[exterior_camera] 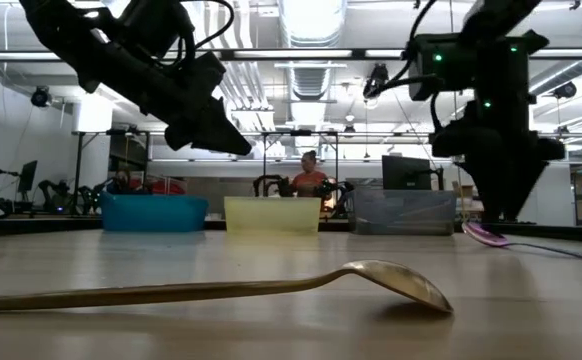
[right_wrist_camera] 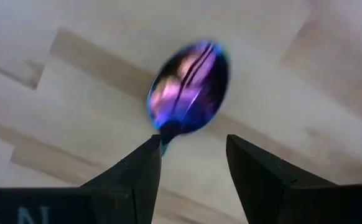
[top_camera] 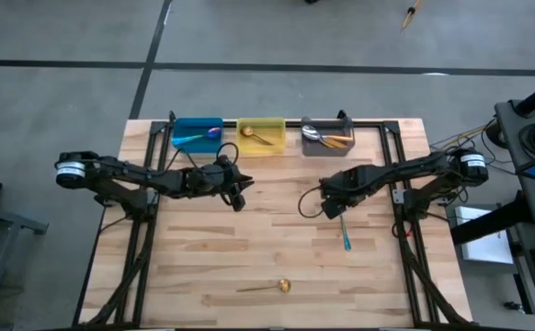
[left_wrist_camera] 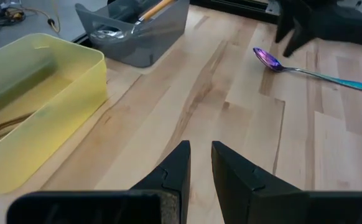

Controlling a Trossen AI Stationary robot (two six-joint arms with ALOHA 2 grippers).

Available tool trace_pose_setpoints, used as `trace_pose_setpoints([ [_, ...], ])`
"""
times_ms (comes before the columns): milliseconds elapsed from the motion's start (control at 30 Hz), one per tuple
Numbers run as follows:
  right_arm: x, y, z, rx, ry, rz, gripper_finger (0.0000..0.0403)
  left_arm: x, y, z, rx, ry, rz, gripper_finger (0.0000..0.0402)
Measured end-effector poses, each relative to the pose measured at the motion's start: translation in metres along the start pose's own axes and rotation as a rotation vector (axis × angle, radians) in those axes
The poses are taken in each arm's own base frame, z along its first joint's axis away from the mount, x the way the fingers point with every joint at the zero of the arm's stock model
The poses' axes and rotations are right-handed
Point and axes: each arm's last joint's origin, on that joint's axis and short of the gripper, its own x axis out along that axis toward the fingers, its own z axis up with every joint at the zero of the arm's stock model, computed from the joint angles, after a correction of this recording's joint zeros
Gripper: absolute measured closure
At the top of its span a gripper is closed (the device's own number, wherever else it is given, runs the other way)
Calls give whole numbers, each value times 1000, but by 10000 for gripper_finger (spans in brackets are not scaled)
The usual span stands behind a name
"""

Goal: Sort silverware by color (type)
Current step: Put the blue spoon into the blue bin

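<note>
Wooden table (top_camera: pixel 203 276): we see a gold spoon (top_camera: pixel 272 287) lying alone nearest us.
Right gripper (top_camera: pixel 336 208): fingers spread, straddling the purple spoon (top_camera: pixel 346 232), we judge, to pinch it.
Left gripper (top_camera: pixel 239 197): nearly closed, empty, waiting.
Bins: blue bin (top_camera: pixel 197 134), yellow bin (top_camera: pixel 260 134), gray bin (top_camera: pixel 327 136) already hold matching spoons.

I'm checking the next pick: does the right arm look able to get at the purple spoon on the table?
Probably yes: the right end effector hangs open right above the purple spoon, with nothing between them.
</note>
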Motion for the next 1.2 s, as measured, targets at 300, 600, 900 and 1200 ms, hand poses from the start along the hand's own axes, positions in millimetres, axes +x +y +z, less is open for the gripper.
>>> trace_pose_setpoints([
  [300,10,14,-25,54,12,72,232,0,0,0,-5,-4,2,354],
  [600,22,26,-35,77,1,42,232,0,0,4,13,-38,-3,354],
  [900,46,35,-32,26,21,-53,272,0,0,4,13,-41,-3,354],
  [1200,43,39,-29,-48,1,-67,386,0,0,4,13,-47,27,354],
])
